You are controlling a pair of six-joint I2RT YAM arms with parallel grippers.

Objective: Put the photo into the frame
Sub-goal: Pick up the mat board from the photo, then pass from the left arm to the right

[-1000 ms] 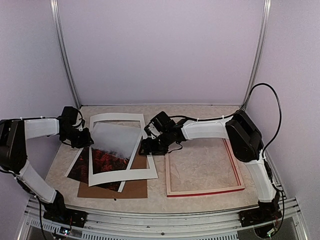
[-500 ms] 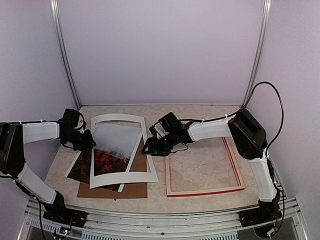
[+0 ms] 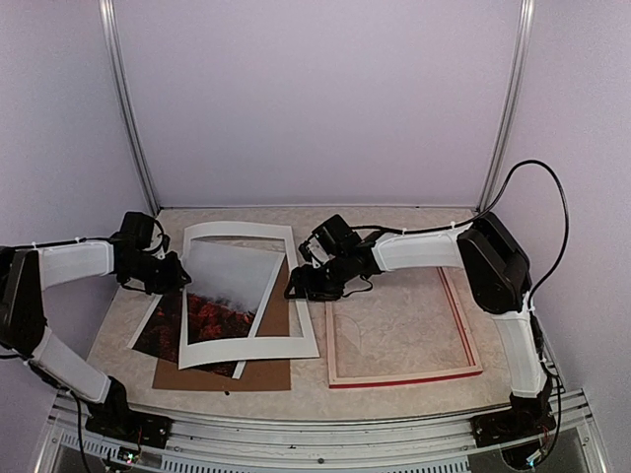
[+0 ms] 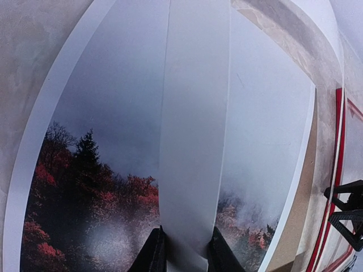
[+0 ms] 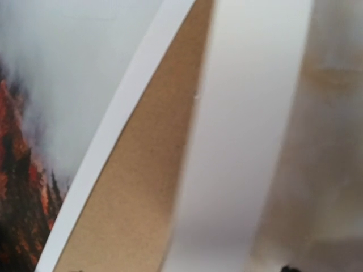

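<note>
- My left claw [image 4: 185, 249] is pinched narrow on the left band of the white mat [image 3: 251, 347]. That band runs up between my fingers, and the mat bows up off the pile.
- My right claw [image 3: 301, 286] is at the mat's right band. Its wrist view shows only a blurred white strip very close, so I cannot tell whether it grips or stands wide.
- The photo [image 3: 212, 310] lies under the mat on the left of the desk [image 3: 424, 227]. Its red foliage is at the near end and the mist at the far end, and it partly covers the brown board [image 3: 266, 372].
- The frame [image 3: 404, 374] lies back-up on the right, apart from the pile, with nothing in its opening.
- I judge this an early step: getting the mat off the photo, perhaps over to the frame.
- Next, both claws must raise the mat evenly so it neither creases nor drags the photo. I will need a sure hold on the right band first.
</note>
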